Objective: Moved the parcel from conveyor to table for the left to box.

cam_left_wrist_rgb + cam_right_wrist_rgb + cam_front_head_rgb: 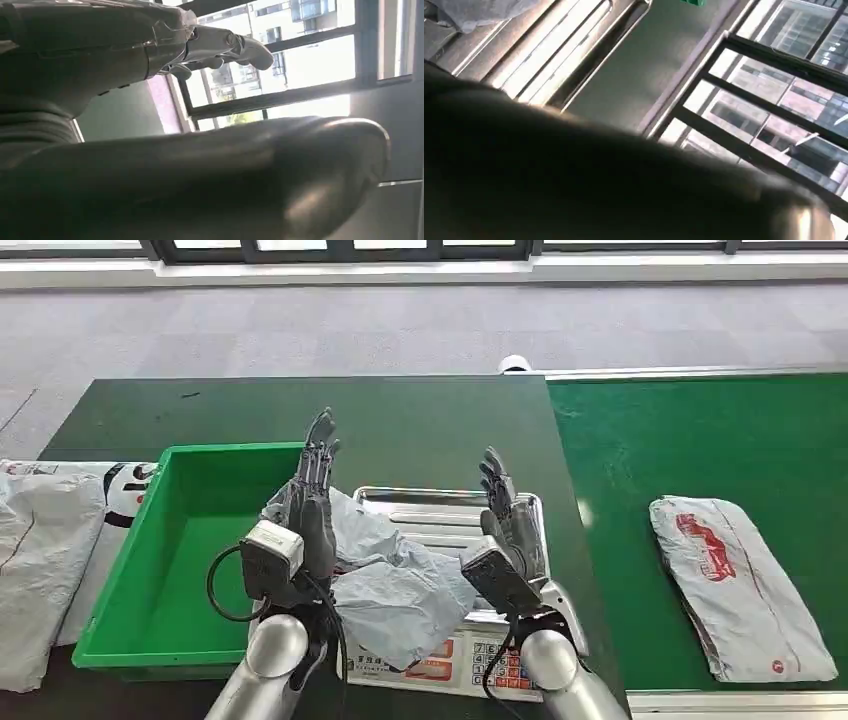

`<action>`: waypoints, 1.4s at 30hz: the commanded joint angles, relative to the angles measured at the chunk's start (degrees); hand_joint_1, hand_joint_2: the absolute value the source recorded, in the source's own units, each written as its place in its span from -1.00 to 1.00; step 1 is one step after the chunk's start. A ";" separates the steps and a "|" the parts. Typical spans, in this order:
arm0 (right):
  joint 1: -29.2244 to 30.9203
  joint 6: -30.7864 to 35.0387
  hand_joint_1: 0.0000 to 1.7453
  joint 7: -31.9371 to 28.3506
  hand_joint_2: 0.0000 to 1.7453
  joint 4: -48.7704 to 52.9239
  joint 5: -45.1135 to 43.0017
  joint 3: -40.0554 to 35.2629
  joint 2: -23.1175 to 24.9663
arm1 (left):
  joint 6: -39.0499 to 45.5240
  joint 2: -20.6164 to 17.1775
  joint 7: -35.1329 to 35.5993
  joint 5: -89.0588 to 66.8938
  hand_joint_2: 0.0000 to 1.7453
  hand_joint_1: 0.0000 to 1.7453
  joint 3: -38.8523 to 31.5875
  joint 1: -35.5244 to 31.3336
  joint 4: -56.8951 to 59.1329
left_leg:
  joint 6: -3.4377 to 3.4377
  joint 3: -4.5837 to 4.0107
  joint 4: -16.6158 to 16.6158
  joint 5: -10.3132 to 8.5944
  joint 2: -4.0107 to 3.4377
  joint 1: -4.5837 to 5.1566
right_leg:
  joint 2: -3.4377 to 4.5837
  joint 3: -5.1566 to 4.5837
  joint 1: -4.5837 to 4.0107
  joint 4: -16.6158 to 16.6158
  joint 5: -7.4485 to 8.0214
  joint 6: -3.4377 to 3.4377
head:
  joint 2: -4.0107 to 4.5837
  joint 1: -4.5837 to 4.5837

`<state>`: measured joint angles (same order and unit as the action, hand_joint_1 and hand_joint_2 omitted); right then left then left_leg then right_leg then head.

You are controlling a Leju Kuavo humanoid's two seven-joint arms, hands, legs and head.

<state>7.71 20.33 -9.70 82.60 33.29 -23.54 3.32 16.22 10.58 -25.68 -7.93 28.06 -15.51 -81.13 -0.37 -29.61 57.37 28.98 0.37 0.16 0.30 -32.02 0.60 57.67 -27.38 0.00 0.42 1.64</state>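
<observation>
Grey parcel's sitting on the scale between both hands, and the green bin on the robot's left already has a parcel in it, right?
Not quite. The head view shows the green bin with nothing in it. The rest holds: the grey parcel lies on the scale, between the left hand and right hand.

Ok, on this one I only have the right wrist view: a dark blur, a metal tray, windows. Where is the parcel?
Observer: The grey parcel lies crumpled on the scale, between the two hands.
Operator: Is either hand holding it?
Observer: It doesn't look so. The left hand stands upright against the parcel's edge with its fingers straight, and the right hand is upright beside it, fingers apart.
Operator: Anything waiting on the conveyor?
Observer: Yes, a second parcel, grey with red print, lies flat on the green belt.
Operator: And the box?
Observer: A green bin stands right beside the scale, on the robot's left.
</observation>
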 commanded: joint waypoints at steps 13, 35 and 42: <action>-14.64 4.52 -1.00 -8.74 1.00 25.04 0.97 6.98 -7.19 | -2.19 -10.32 12.08 -48.78 1.00 -1.00 -0.79 4.81 -2.20 | -0.03 0.18 -0.19 0.00 0.12 0.00 | -0.17 0.21 -0.01 -0.17 -0.05 0.00 | 0.00 0.00; -14.11 0.27 -1.00 -9.39 1.00 33.70 2.80 7.75 -7.34 | -19.42 -13.83 18.17 -65.37 1.00 -1.00 1.39 10.84 2.76 | 0.01 0.12 -0.25 0.07 -0.18 -0.03 | 0.11 0.29 -0.02 -0.23 0.00 0.01 | 0.00 0.02; -17.15 1.71 -1.00 -9.90 1.00 35.63 2.64 7.72 -7.67 | -21.42 -13.24 17.41 -64.29 1.00 -1.00 1.86 8.95 5.34 | 0.02 0.01 -0.26 -0.01 -0.01 -0.05 | -0.07 0.42 -0.05 -0.32 0.04 0.03 | 0.00 0.02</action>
<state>-7.82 21.03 -18.82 116.83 35.95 -16.48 -2.84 -2.86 -1.60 -8.22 -72.72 28.06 -4.31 -82.68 -0.29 -29.60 57.33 29.14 0.29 0.17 0.36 -31.61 0.61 57.62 -27.50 0.03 0.42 1.66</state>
